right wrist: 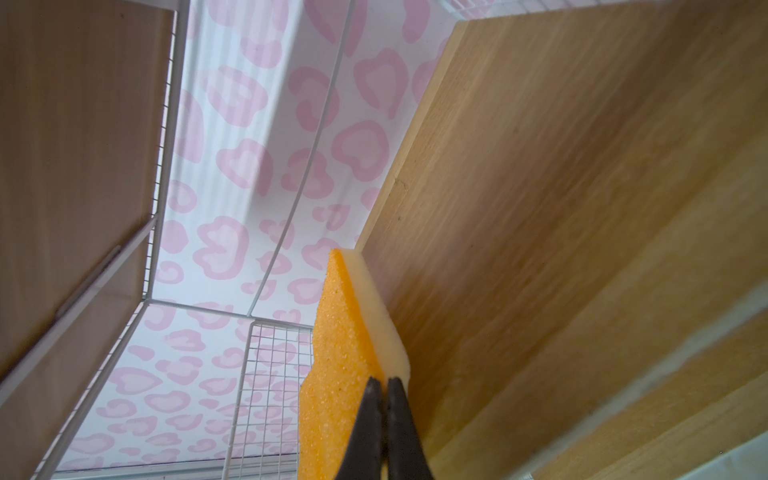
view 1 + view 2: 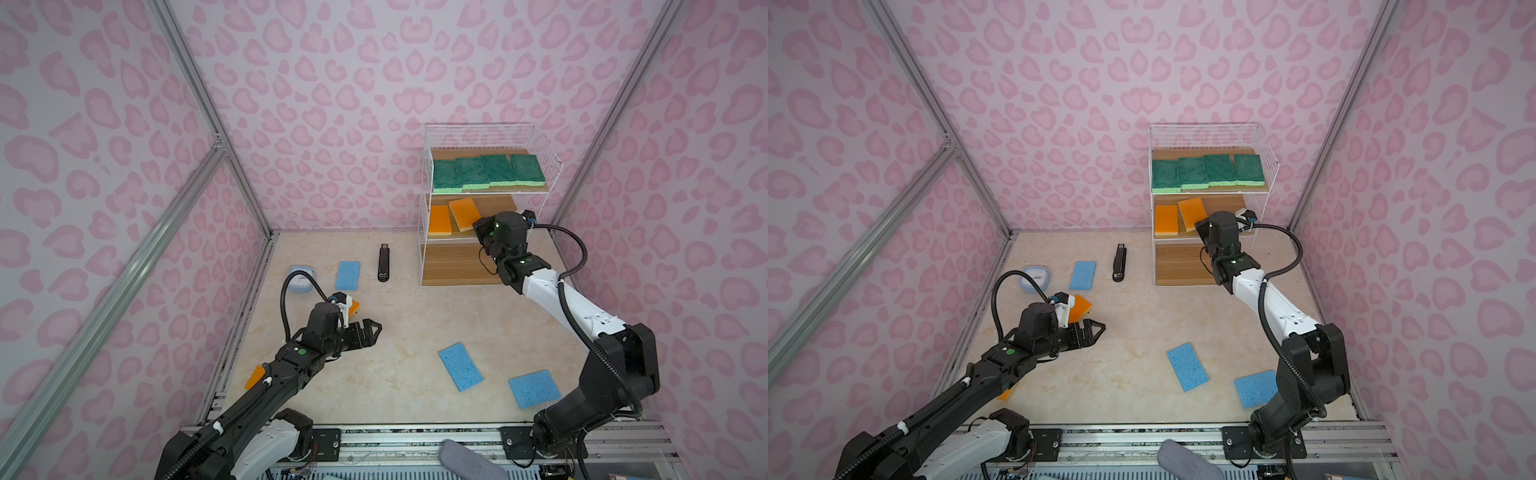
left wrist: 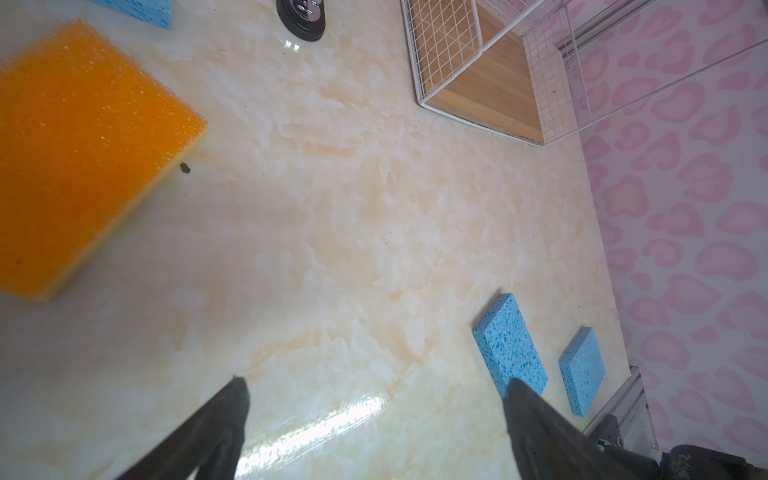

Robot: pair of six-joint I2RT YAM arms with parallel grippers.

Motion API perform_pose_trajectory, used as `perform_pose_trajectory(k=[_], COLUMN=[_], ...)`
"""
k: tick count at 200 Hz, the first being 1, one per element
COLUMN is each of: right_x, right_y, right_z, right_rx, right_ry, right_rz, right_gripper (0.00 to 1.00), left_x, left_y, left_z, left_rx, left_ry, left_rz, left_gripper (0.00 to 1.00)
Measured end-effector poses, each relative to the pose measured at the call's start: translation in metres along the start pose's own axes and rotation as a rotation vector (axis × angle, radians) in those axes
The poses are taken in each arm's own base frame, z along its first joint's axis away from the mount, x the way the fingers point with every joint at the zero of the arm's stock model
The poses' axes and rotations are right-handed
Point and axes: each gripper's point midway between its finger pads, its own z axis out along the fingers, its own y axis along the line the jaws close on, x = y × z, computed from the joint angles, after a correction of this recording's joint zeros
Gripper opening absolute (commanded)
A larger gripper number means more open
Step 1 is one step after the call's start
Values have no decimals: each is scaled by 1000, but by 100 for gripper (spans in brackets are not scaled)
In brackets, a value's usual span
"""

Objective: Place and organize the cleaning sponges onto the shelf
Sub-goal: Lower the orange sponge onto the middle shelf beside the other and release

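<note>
Directly ahead of the right gripper (image 1: 384, 380), a rectangular orange-over-yellow sponge (image 1: 349, 332) lay askew on the middle wooden board (image 1: 540, 208) of the white wire-mesh shelf (image 3: 444, 50). The gripper's black jaws were closed, their tips at the sponge's near edge. The left gripper (image 3: 376, 382) hung wide open and empty above the cream marble-look table (image 3: 353, 208), with two porous light-blue sponges (image 3: 509, 340) beyond one fingertip and another orange sponge (image 3: 83, 145) off to its other side.
</note>
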Motion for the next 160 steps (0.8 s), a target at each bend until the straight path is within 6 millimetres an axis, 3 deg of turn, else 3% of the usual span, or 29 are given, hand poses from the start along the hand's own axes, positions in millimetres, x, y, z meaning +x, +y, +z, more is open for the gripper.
perform_pose_trajectory(k=[63, 100, 141, 160], right_x=[9, 15, 21, 26], right_y=[-6, -9, -6, -6], right_z=[2, -6, -11, -14], right_rx=[24, 19, -16, -28], right_ry=[17, 33, 71, 99], right_rz=[-19, -27, -43, -48], right_gripper=[0, 18, 31, 43], left_x=[-1, -1, -3, -4], left_y=[-1, -1, -1, -1], left_z=[-2, -4, -5, -5], left_rx=[0, -1, -7, -7], left_ry=[-6, -5, -13, -14], left_rz=[2, 1, 2, 2], left_gripper=[97, 97, 97, 97])
